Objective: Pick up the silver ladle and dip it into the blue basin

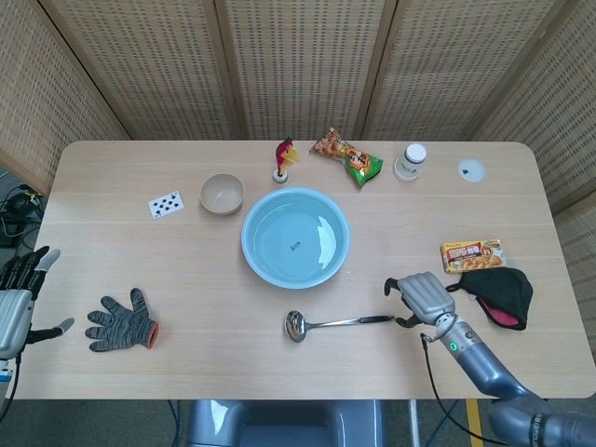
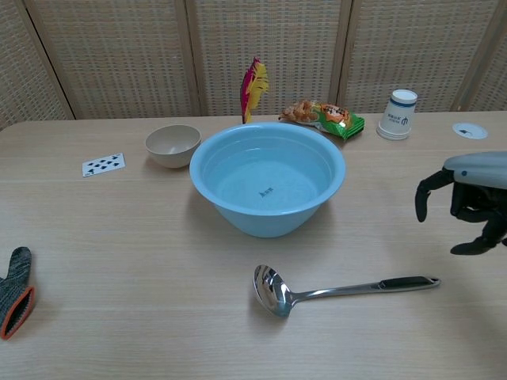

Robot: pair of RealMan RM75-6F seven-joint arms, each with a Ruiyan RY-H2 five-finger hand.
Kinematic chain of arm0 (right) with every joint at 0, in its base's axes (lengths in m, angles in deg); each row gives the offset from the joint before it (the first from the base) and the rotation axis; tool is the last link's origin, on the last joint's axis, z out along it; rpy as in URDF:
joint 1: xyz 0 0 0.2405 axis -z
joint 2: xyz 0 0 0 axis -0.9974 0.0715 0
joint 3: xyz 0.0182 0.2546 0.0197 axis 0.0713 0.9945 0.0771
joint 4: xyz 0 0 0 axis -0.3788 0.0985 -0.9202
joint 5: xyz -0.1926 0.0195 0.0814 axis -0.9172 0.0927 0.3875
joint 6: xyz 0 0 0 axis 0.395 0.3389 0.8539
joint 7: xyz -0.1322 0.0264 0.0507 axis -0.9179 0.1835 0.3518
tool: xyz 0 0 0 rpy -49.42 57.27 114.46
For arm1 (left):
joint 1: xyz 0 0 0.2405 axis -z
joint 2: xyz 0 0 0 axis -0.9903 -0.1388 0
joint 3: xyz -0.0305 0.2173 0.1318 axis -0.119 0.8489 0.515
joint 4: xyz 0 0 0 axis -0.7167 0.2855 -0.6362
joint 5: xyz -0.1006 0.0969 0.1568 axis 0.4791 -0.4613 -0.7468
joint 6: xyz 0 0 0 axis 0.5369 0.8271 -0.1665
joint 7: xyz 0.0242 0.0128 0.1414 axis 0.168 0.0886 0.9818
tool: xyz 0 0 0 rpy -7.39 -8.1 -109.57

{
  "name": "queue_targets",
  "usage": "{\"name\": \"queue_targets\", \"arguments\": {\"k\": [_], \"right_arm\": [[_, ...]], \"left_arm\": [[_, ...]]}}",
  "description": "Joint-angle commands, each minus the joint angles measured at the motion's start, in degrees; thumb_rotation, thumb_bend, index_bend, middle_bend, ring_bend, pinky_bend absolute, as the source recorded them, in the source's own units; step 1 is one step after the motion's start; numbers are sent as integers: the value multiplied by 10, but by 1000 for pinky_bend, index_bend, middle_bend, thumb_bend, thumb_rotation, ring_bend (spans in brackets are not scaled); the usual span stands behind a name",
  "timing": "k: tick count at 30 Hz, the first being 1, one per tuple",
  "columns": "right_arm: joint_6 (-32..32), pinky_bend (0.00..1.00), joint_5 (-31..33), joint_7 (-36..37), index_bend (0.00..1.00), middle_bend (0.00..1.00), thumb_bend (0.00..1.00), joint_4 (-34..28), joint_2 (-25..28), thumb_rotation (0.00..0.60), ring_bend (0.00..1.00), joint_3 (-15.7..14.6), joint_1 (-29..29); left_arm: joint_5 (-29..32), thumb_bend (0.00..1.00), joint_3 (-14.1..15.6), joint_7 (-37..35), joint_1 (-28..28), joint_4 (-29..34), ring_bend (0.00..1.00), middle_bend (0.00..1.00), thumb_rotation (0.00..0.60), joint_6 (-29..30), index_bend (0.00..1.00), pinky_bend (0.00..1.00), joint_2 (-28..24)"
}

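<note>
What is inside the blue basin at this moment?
The blue basin holds no object: only its pale blue floor with a small dark mark at the centre. Whether it holds water cannot be told. The ladle lies on the table in front of it. Nothing covers the inside.

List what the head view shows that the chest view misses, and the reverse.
Only the head view: the left hand off the table's left edge, the black pouch, the yellow snack box, and the whole grey glove.

Only the chest view: the gap between the right hand and the tabletop, showing it above the ladle handle and not touching.

Both: the silver ladle lying flat, the blue basin, the beige bowl, the playing card, the snack bag and the white cup.
</note>
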Motion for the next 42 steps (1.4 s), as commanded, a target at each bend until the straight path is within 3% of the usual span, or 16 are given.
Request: {"name": "queue_targets", "arguments": {"k": [1, 19, 42], "right_arm": [[15, 1000, 43, -28, 457, 1000, 450, 26, -36, 600, 1000, -6, -27], [-19, 1000, 79, -73, 515, 1000, 472, 98, -136, 600, 1000, -52, -48], [-6, 1000, 106, -59, 530, 1000, 535, 158, -185, 600, 1000, -65, -59]], "left_arm": [[4, 0, -2, 0, -1, 0, 0, 0, 600, 2, 0, 0, -1], [5, 0, 0, -6, -4, 0, 0, 0, 600, 3, 0, 0, -5], [14, 0, -2, 2, 0, -4, 0, 0, 600, -6, 0, 0, -2]]}}
